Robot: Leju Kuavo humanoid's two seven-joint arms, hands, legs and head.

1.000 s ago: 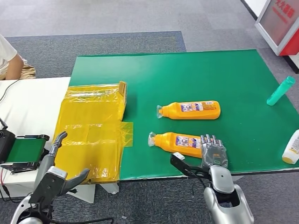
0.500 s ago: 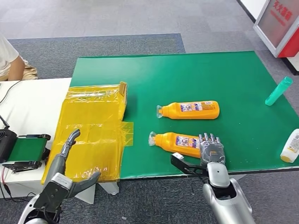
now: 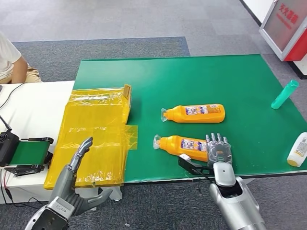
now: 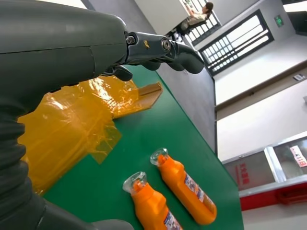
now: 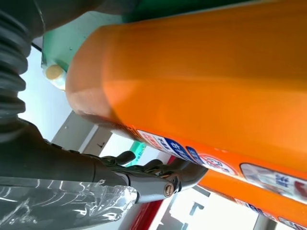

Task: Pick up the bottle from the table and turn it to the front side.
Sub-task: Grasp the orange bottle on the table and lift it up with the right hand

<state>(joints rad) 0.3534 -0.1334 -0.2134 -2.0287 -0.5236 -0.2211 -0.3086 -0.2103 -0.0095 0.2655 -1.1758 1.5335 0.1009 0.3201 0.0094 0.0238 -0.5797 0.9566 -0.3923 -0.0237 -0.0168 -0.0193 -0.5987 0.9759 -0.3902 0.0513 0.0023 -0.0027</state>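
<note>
Two orange bottles lie on their sides on the green mat [image 3: 163, 81], caps pointing left. The near bottle [image 3: 181, 146] has my right hand [image 3: 217, 153] at its base end: the fingers lie over the base and the thumb sticks out to the left along the table's front edge. In the right wrist view the near bottle [image 5: 203, 81] is very close, with dark fingers [image 5: 152, 179] alongside it. The far bottle [image 3: 195, 113] lies untouched. My left hand [image 3: 74, 179] is raised with thumb out in front of the table, holding nothing; its wrist view shows both bottles [image 4: 152, 208] [image 4: 186, 187].
A crumpled yellow plastic bag [image 3: 96, 132] covers the mat's left end. A teal bottle [image 3: 285, 94] and a white bottle [image 3: 297, 151] lie at the right edge. A small conveyor device [image 3: 25, 153] sits on the white table at left, and a person [image 3: 11, 62] sits behind it.
My left hand has moved right toward the yellow bag. My right hand has edged slightly forward over the near bottle's base. The bottles have not moved.
</note>
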